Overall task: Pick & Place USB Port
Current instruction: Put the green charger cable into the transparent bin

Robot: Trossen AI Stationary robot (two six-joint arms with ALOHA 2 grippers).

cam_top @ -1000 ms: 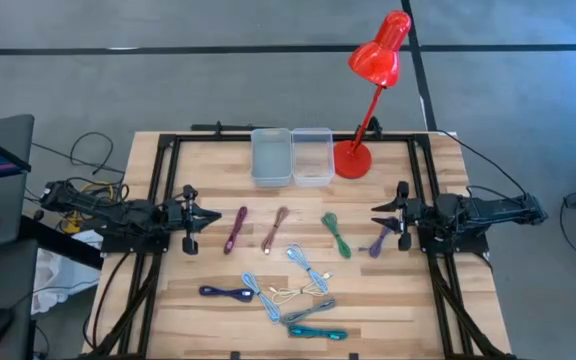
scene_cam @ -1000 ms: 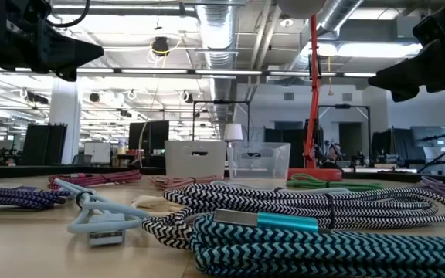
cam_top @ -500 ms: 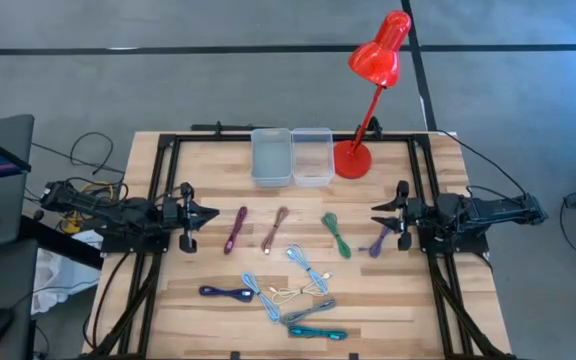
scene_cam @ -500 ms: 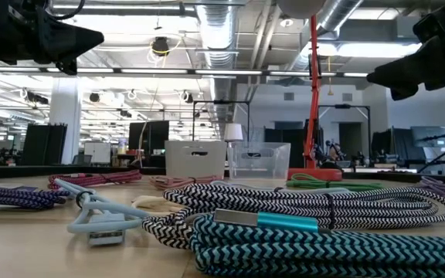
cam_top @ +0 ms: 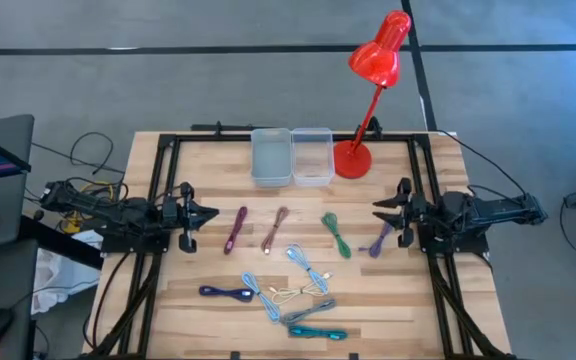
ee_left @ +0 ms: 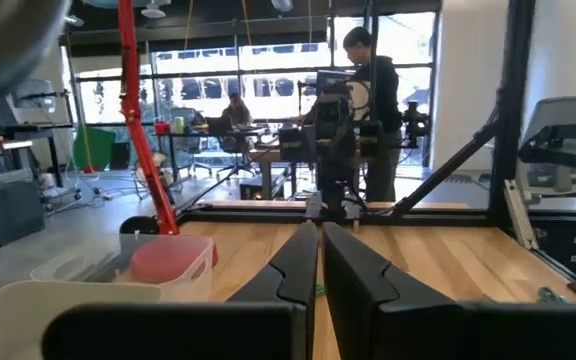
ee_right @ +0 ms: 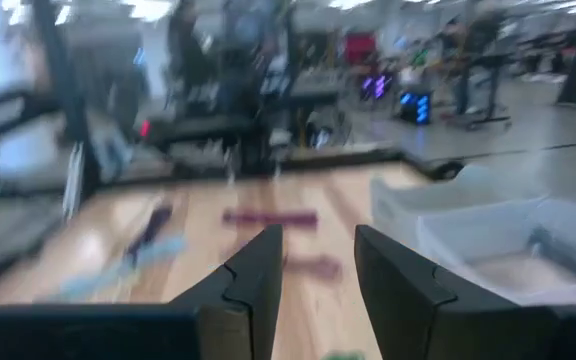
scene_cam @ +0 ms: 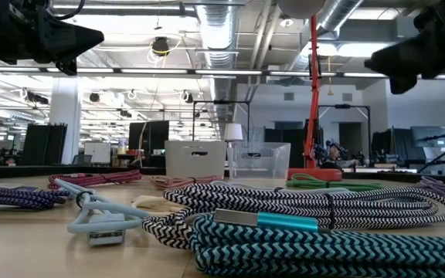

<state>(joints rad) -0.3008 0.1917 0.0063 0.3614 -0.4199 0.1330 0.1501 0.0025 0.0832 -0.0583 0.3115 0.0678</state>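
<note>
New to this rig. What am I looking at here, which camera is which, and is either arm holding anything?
It is a two-arm robot at a wooden table. The top picture looks straight down, the low one looks level across the tabletop, and the last two come from cameras on each wrist. The left gripper waits at the table's left side with its fingers nearly together; the right gripper is at the right side, fingers apart. Neither holds anything. Between them lie coiled USB cables, such as a maroon cable, a green cable and a teal cable. At the far edge stand a grey bin, a clear bin and a red lamp.
</note>
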